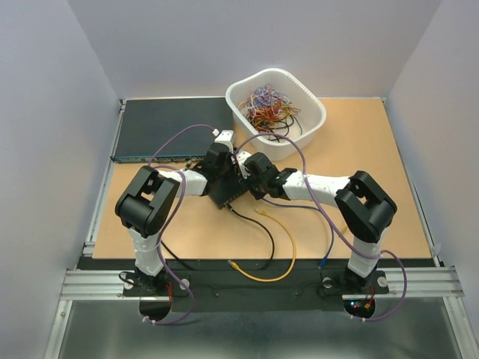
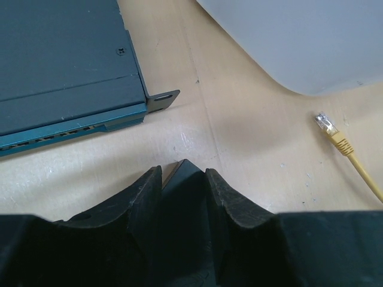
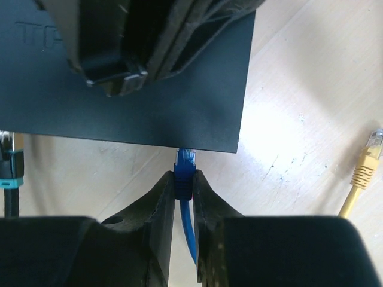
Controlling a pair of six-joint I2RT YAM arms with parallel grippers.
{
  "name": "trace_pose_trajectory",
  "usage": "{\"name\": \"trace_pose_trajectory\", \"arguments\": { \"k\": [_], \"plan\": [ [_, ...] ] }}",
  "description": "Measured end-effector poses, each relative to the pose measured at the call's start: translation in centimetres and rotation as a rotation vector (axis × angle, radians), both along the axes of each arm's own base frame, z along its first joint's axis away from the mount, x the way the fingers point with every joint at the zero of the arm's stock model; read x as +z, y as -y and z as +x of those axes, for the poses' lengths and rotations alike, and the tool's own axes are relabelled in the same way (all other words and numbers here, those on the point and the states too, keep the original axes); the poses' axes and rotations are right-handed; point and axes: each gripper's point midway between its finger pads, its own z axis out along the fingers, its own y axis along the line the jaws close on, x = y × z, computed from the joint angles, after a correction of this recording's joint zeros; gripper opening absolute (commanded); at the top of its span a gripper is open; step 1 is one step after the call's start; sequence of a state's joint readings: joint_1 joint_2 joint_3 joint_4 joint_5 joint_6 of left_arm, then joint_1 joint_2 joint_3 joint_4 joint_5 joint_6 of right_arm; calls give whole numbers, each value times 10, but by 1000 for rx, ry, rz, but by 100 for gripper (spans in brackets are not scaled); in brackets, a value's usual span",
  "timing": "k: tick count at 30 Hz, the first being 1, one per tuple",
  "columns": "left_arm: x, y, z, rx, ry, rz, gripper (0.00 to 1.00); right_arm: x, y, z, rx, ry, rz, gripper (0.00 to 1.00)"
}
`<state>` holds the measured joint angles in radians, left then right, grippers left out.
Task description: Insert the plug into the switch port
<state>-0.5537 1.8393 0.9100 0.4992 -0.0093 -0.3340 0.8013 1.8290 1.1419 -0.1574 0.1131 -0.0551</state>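
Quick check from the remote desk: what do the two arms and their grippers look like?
Both arms have black joint housings and white links, with purple cables looped alongside. The left gripper and right gripper have matte black, scuffed fingers.

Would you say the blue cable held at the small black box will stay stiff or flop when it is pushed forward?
The blue cable will probably bend behind the grip, since it trails loosely. Its short plug, pinched close by the right gripper, likely stays rigid enough to push. The black box looks light and might slide, though the left gripper straddles it.
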Motion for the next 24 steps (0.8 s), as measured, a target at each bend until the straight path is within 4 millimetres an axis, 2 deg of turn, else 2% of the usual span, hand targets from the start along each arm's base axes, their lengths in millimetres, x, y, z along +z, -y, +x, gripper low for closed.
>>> {"name": "trace_pose_trajectory", "arguments": {
  "k": [2,4,7,11,15,17,20,24],
  "plan": [
    [0,-2,1,3,-2,-5,45,-2,0,1,-13,7,-8,36],
    [-1,-1,0,-2,-14,-18,45,3,-5,8,-16,39,16,39],
    [-1,1,-3,-10,-29,-38,45,28,-17,22,-30,122,91,47],
    [-1,0,-5,-15,-53,-64,46,70,-17,29,-50,207,158,52],
    [-2,-2,-6,-15,-76,-76,48,112,-5,21,-73,274,226,54],
    [-3,-6,-10,-10,-104,-75,49,121,4,13,-91,284,257,56],
    [-3,-12,-14,-1,-129,-66,50,111,21,-7,-127,242,274,57],
    [-2,-24,-19,22,-163,-46,53,65,33,-28,-161,114,235,57]
  ]
}}
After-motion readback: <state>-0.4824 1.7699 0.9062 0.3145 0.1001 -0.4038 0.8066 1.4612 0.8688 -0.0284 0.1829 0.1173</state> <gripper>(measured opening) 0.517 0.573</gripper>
